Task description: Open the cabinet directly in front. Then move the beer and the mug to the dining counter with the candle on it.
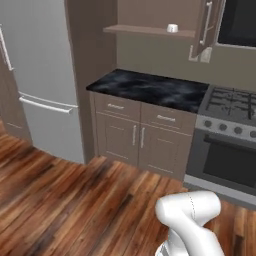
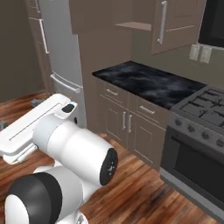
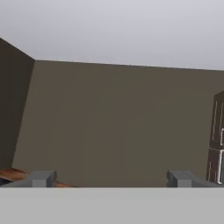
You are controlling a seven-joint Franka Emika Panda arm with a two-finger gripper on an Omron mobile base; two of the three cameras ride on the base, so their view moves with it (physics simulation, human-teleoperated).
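The brown wall cabinet (image 1: 206, 25) stands open, its door with the long silver bar handle swung out to the right; the same door (image 2: 175, 26) shows in the right base view. On its bare shelf (image 1: 150, 31) sits the small white mug (image 1: 172, 28). The beer, the dining counter and the candle are out of view. My gripper (image 3: 111, 179) is open, its two dark fingertips (image 3: 43, 178) wide apart with nothing between them. It points at a plain brown wall and the ceiling, away from the cabinet. My arm is folded low in front of the base.
A black marble worktop (image 1: 150, 87) over brown drawers and doors lies under the cabinet. A steel stove (image 1: 227, 125) adjoins it on the right, a tall grey fridge (image 1: 40, 80) on the left. Wooden floor (image 1: 75, 200) spreads before them.
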